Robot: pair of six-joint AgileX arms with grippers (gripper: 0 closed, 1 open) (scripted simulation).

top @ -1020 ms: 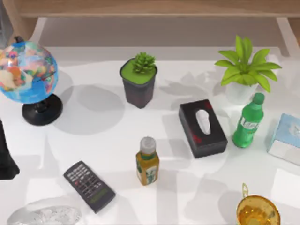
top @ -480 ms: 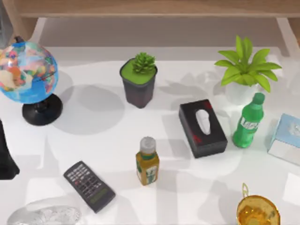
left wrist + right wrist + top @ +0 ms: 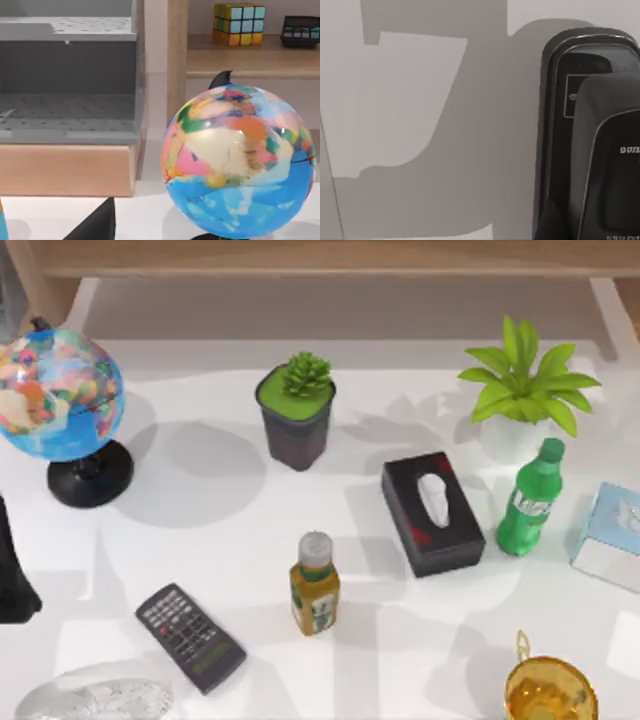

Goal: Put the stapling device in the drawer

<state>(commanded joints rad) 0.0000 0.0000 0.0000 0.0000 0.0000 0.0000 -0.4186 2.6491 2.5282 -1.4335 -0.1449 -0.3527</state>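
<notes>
right wrist view: the stapler [image 3: 592, 135], glossy black with a rounded end, lies close under our right arm's camera on the white table [image 3: 420, 100], its long axis running away from the lens. we judge the right arm the nearer one, so the coming reach should fall to it, dropping along that axis. whether its fingers stand wide or narrow we cannot tell, and the same goes for the left arm.

from above, nearest us sit a remote [image 3: 190, 637], a small juice bottle [image 3: 315, 584] and a gold cup [image 3: 550, 690]; farther on a tissue box [image 3: 432, 512] and green bottle [image 3: 530, 498]; beyond them a potted succulent [image 3: 296, 412] and the globe [image 3: 58, 395].

the left wrist camera looks past that globe to the grey drawer [image 3: 67, 85], standing open at the far left, well apart from the stapler.
</notes>
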